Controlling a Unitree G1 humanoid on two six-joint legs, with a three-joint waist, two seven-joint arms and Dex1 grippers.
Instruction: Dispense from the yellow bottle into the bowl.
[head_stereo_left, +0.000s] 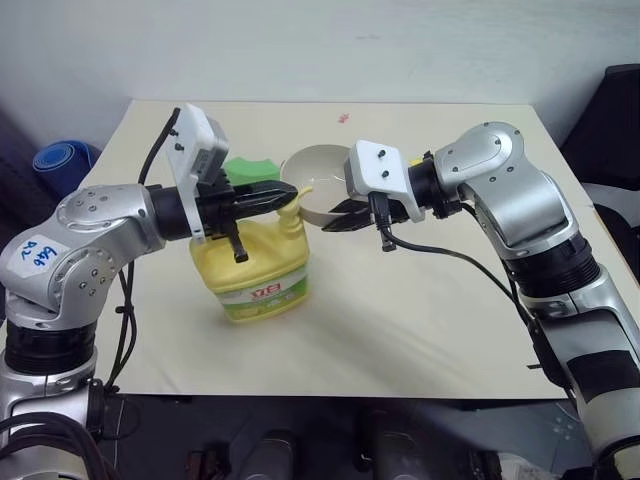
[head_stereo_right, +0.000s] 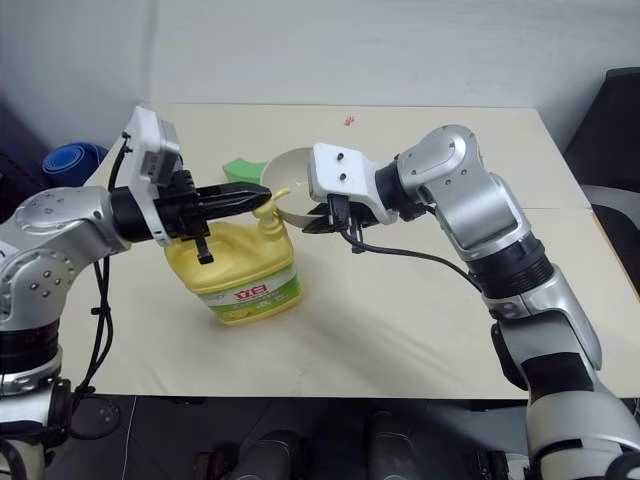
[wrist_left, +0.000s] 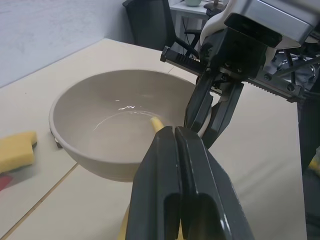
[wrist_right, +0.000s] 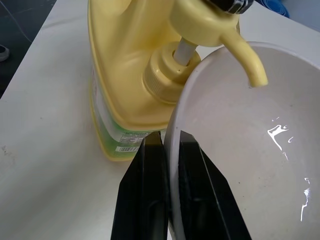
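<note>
The right pincer (head_stereo_left: 333, 222) grips the bowl (head_stereo_left: 312, 173) rim beside the yellow bottle (head_stereo_left: 255, 265); the clenched left pincer (head_stereo_left: 283, 197) rests atop its pump.

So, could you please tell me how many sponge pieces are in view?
3: a green sponge behind the yellow bottle, a yellow sponge on the table beside the bowl, and a pink-red one next to the yellow one, partly in view. Others may be hidden.

The yellow bottle (head_stereo_left: 255, 270) stands upright on the bench (head_stereo_left: 420, 320), its green-and-white label facing the front edge and its pump spout (wrist_right: 245, 57) reaching over the bowl's rim. The bowl (head_stereo_left: 315, 185), plain beige, sits tilted just beside the bottle, raised off the bench.
</note>
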